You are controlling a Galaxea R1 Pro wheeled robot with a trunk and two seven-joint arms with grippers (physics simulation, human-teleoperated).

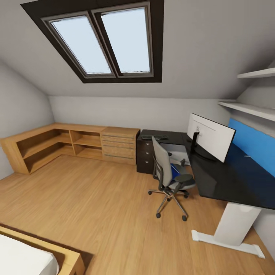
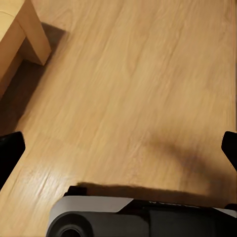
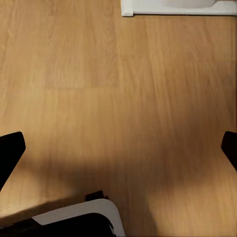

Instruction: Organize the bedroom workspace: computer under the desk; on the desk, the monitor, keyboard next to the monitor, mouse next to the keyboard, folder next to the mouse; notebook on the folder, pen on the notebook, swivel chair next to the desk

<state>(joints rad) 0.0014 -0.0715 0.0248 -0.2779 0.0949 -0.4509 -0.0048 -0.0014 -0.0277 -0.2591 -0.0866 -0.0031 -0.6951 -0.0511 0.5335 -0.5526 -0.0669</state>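
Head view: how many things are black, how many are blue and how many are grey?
Black: 3, the desk, the drawer unit, the keyboard.
Blue: 2, the folder on the swivel chair, the wall panel.
Grey: 1, the swivel chair.
Total: 6

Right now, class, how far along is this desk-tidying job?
Done: the monitor stands on the desk, and the keyboard lies on it too. In hand: nothing; both wrist views show open fingers over bare floor. Left: the folder still lies on the swivel chair.
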